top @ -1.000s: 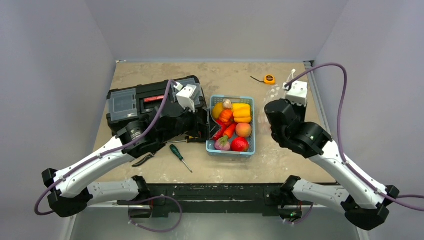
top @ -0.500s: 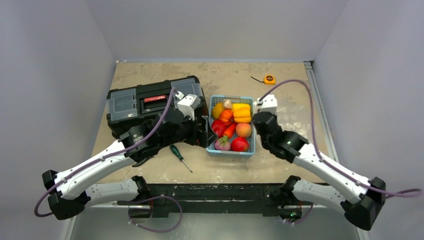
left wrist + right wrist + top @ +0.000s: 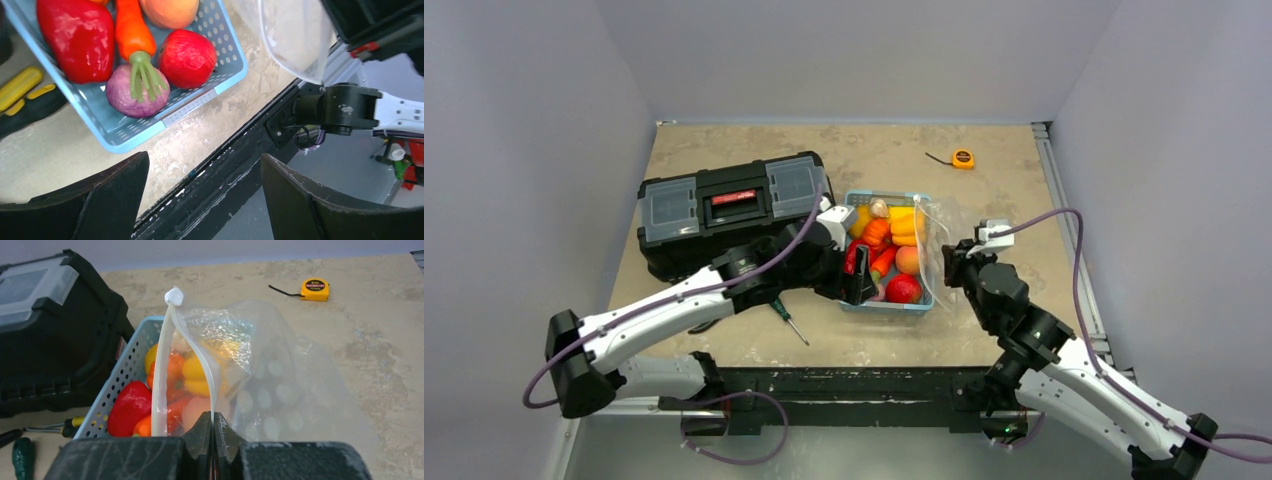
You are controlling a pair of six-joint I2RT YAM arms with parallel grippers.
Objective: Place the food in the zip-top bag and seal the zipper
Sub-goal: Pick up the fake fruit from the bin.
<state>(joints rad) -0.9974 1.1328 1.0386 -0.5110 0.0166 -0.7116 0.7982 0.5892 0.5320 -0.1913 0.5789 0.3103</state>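
Right hand (image 3: 213, 421): clamped tight on the mouth edge of the zip-top bag (image 3: 272, 390), fingers pressed together right where the zipper (image 3: 158, 380) strip comes down to them

Left hand (image 3: 204, 165): spread wide, nothing between the fingers, hanging over the near-left corner of the basket (image 3: 135, 137)

Zip-top bag: held up off the bench (image 3: 874, 150), standing pretty much upright just beside the basket's right wall; clear crinkly plastic with pale dots

Zipper: the two whitish strips bow apart into a narrow loop and meet again at a little knob on top, so the mouth is partly open

Food: all of it sits in the light blue basket. Red pepper (image 3: 75, 37) and carrot (image 3: 131, 30) on the left side, purple bulb with green stalks (image 3: 135, 95) and a red round piece (image 3: 187, 57) at the near end, yellow pepper (image 3: 197, 375) further back

Basket: middle of the bench, between the two arms

Toolbox (image 3: 724, 205): black, lid closed, left of the basket

Screwdriver (image 3: 782, 313): green handle, lying on the bench near the basket's near-left corner

Tape measure (image 3: 963, 158): orange, well apart from everything, at the far right of the bench
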